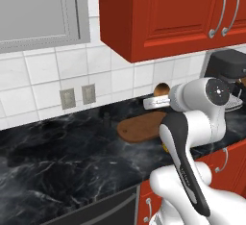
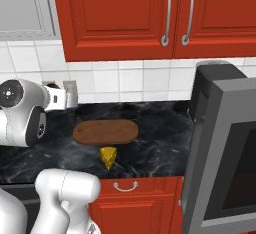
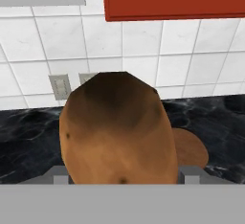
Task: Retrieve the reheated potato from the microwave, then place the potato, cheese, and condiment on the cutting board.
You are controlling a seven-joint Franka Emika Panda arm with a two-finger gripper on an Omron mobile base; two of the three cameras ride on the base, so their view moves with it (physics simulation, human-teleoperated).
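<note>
Even flat light, sharp render — soft shadows (no glare).

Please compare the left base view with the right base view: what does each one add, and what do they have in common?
The left base view adds the potato, held off the counter in the gripper, clear of the cutting board.

The right base view adds the grey microwave at the right edge. It also gives a clear look at the yellow cheese, which lies on the counter just in front of the board.

Both views share the cutting board with nothing on it, the black marble counter and the red cabinets.
</note>
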